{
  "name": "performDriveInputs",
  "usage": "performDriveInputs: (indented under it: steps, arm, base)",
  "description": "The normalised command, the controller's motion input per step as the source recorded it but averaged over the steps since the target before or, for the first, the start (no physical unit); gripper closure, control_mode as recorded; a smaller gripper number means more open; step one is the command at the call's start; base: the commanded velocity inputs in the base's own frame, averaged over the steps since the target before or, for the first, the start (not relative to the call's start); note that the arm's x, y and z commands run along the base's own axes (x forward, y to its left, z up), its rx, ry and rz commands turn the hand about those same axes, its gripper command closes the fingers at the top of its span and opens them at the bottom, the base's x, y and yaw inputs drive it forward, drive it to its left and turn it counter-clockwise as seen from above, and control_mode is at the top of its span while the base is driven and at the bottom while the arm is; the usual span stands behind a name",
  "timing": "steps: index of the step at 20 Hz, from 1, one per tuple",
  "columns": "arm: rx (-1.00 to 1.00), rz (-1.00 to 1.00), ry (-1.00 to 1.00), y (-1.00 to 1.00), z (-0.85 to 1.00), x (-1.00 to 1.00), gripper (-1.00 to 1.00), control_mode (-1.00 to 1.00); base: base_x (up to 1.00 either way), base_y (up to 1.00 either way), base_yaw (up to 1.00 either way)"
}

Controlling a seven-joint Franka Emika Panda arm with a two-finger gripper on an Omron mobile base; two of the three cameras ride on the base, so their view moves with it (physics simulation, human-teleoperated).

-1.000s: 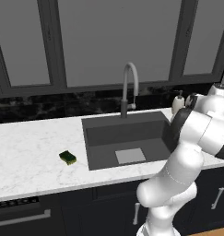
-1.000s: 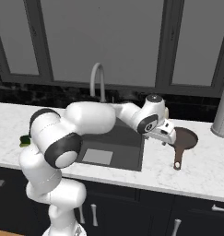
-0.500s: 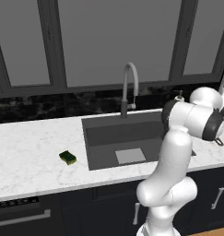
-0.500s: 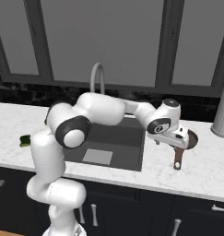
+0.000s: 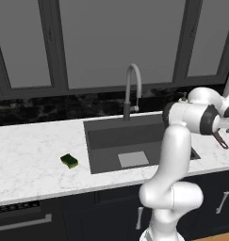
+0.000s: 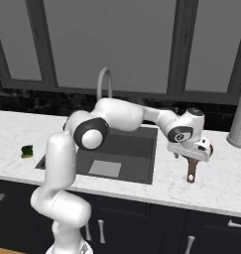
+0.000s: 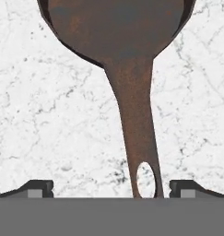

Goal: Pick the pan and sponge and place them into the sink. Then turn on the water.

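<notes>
Gripper (image 7: 111,188) hangs fully open and empty above the pan (image 7: 127,55) handle on the counter (image 7: 49,129) right of the sink (image 6: 137,149). Risk: the handle sits off-centre between the fingertips, so closing could nudge or twist the pan. Sponge (image 5: 69,161) lies left of the sink.

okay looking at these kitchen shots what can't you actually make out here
- Pan: in the hand view its bowl is cut off by the top edge; in the right base view the arm's hand covers the bowl, leaving the handle.
- Tool: its fingertips barely rise above the hand view's bottom edge.
- Sponge: too small in the right base view to tell its layers.
- Sink: the arm hides its right end in the left base view.
</notes>
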Motion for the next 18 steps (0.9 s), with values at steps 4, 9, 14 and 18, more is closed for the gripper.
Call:
performDriveInputs:
  steps: [4, 9, 14, 18]
  arm:
    - [0.0, 0.0, 0.05, -0.24, -0.26, 0.37, -1.0, -1.0]
    - [0.0, 0.0, 0.03, -0.21, -0.3, 0.35, -1.0, -1.0]
    - [0.0, 0.0, 0.04, -0.16, -0.3, 0.27, -1.0, -1.0]
    - [0.0, 0.0, 0.03, -0.04, -0.34, 0.19, -1.0, -1.0]
  base:
    - [0.0, 0.0, 0.0]
    - [0.0, 0.0, 0.0]
    - [0.0, 0.0, 0.0]
    - [0.0, 0.0, 0.0]
